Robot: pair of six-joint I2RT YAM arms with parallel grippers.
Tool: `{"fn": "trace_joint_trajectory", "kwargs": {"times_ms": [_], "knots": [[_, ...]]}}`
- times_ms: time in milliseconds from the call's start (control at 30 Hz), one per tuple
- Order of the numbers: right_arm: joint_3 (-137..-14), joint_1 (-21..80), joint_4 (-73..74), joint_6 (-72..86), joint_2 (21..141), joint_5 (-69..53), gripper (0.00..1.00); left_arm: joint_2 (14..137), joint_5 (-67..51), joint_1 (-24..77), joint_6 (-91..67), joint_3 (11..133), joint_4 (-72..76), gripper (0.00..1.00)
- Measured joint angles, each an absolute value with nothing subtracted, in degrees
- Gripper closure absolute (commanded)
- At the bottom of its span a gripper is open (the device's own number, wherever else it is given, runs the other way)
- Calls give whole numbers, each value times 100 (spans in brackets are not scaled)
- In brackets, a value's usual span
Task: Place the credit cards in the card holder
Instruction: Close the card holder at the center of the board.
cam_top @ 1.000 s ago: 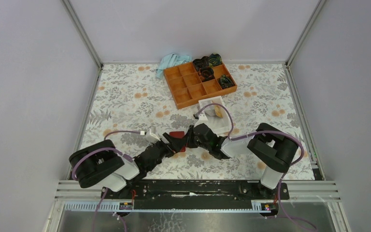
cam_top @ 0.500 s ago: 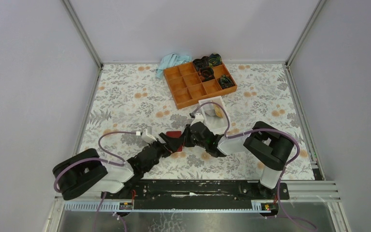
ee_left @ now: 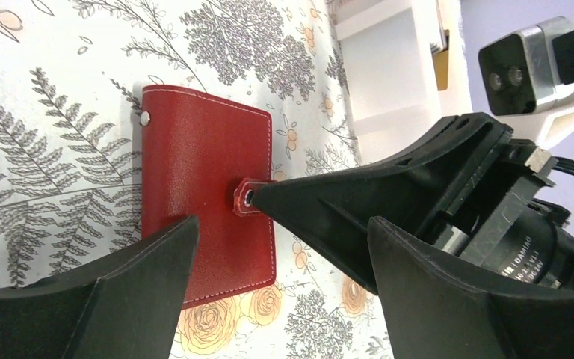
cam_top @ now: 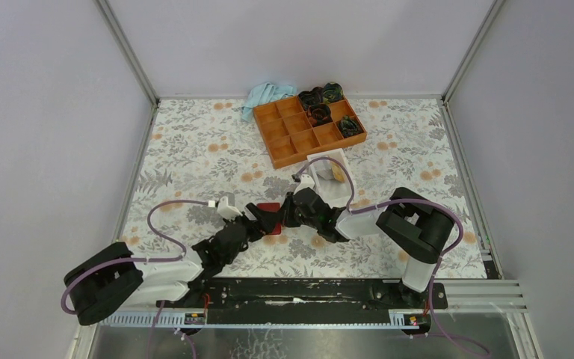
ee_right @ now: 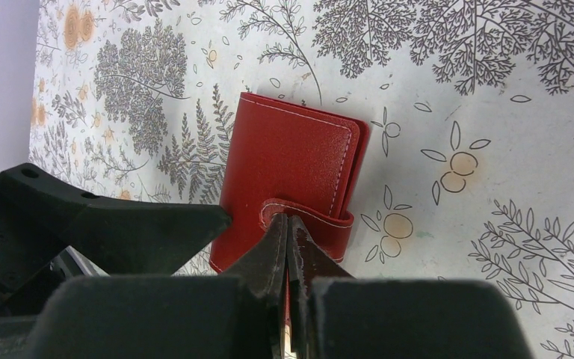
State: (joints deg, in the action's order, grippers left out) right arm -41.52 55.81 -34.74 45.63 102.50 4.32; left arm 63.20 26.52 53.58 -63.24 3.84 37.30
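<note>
L arm's swung back-left vs 1 s ago. Holder (ee_left: pixel 205 187) lies folded on the mat (ee_left: pixel 45 149) btw your grippers. R gripper (ee_right: pixel 288 222) pinches its tab (ee_right: pixel 303 209), mid long edge, R's side. L gripper (ee_left: pixel 280 228) spread, straddling the near end.

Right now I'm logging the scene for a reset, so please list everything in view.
holder: one, dark red, closed, flat on the table between the end effectors
tray: one, orange, far middle
dark items: several, blackish, in the tray's right cells
cloth: one, light blue, far edge, left of the tray
box: one, whitish, just near of the tray
cards: tan-gold, inside the box, count unclear
table: one, grey and orange floral cover
left end effector: black, open, straddling the holder
right end effector: black, shut on the holder's snap tab
</note>
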Motion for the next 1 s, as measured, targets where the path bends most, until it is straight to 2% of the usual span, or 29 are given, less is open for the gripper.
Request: {"fn": "trace_joint_trajectory", "kwargs": {"times_ms": [333,500,1000], "knots": [[-4213,5581,-3367,4497,10250,392,100,6211,3098,5358,-5959,1168,1911,20],[-4215,5581,-3363,4480,10250,384,100,6208,3240,5358,-5859,1400,1310,21],[-4215,5581,-3363,4475,10250,381,100,6917,3321,5358,-5662,1870,657,23]]}}
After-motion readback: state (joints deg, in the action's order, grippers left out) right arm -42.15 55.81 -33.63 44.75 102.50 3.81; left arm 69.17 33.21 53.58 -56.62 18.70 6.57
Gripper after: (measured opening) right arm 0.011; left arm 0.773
